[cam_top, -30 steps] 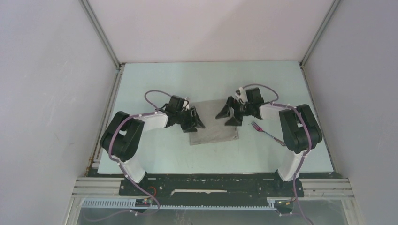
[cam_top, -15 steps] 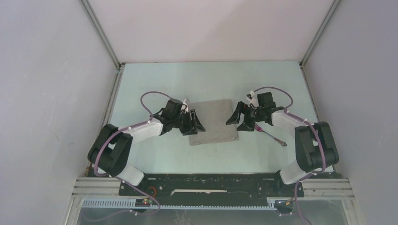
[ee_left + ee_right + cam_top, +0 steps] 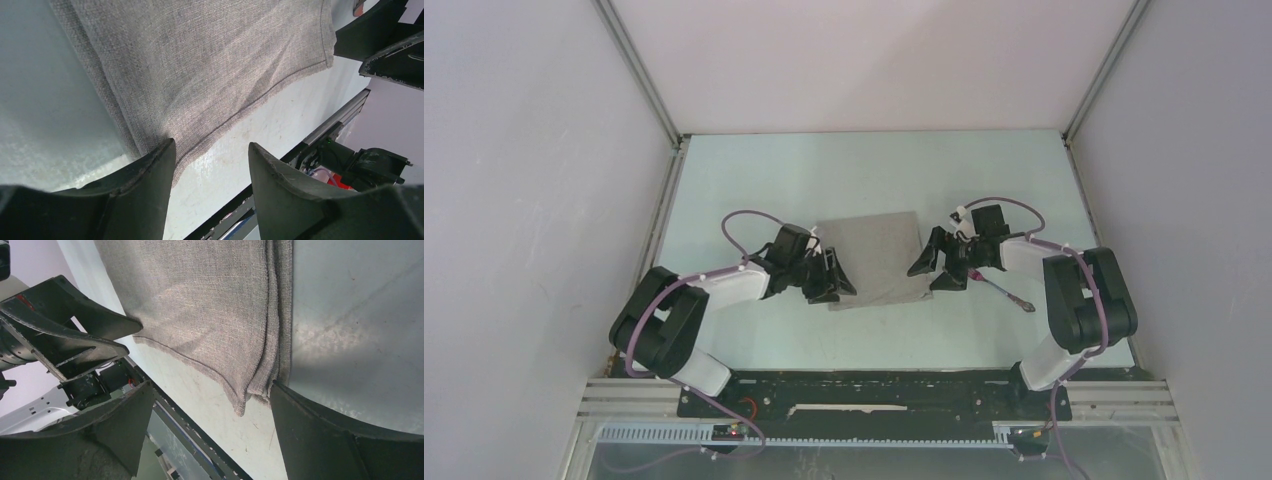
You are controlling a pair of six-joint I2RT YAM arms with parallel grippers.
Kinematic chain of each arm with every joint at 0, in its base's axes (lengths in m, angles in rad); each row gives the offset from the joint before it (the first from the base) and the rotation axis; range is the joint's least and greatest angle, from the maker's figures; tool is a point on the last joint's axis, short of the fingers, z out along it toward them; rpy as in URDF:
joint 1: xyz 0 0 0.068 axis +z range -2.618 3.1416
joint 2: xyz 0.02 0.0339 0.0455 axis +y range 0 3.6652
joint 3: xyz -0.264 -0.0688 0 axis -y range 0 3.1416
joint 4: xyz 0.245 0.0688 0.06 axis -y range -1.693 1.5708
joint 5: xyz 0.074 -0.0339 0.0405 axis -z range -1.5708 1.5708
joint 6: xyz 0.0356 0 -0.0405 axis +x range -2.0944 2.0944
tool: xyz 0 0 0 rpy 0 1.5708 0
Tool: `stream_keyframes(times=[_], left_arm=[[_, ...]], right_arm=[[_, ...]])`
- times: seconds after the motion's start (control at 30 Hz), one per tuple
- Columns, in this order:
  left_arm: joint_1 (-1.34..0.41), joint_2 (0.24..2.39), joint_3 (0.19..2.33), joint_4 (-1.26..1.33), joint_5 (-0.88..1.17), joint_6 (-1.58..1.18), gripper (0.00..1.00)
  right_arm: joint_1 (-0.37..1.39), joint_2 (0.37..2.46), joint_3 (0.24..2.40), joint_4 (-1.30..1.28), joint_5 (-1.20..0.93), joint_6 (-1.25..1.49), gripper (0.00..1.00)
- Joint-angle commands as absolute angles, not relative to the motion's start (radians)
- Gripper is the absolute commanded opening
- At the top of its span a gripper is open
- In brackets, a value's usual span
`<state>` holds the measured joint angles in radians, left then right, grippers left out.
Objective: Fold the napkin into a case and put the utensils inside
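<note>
The grey-beige napkin (image 3: 872,252) lies flat on the table, with layered folds along its side edges. My left gripper (image 3: 833,284) is open at its near-left corner; in the left wrist view (image 3: 211,145) one finger (image 3: 145,190) touches the napkin (image 3: 200,65) edge. My right gripper (image 3: 936,271) is open at the near-right corner; in the right wrist view (image 3: 210,385) the napkin (image 3: 200,295) corner sits between the jaws beside one finger (image 3: 320,435). One utensil with a greyish handle (image 3: 1004,291) lies right of the right gripper, its pinkish head partly hidden. The other utensil is out of view.
The pale green table (image 3: 754,175) is walled on three sides. A black metal rail (image 3: 874,392) with the arm bases runs along the near edge. The opposite gripper shows in each wrist view, the right one (image 3: 385,40) and the left one (image 3: 65,340).
Both grippers moved nearer and down to the napkin's near corners. The right gripper shifted slightly right and now partly covers the utensil's head.
</note>
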<state>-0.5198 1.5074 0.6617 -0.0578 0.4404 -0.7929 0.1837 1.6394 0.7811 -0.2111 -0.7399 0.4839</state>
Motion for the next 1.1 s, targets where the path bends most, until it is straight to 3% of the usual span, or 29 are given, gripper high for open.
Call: stream_keyframes(times=[0.0,0.27,0.43,0.73,1.07], left_arm=[[-0.534,1.474,0.659,-0.009,0.446,-0.815,0.61],[-0.535,1.403,0.646,-0.025,0.439,-0.821,0.61],[-0.535,1.37,0.662,-0.061,0.443,-0.812,0.62],[-0.535,1.388,0.698,-0.089,0.458,-0.798,0.62],[-0.538,1.376,0.684,-0.092,0.455,-0.812,0.59]], right_arm=[[0.187,1.587,0.773,-0.18,-0.782,0.48,0.93],[0.19,1.452,0.719,-0.177,-0.882,0.552,0.91],[0.197,1.37,0.719,-0.386,-0.639,0.514,0.92],[0.171,1.516,0.768,-0.28,-0.7,0.505,0.92],[0.206,1.548,0.772,-0.313,-0.651,0.496,0.66]])
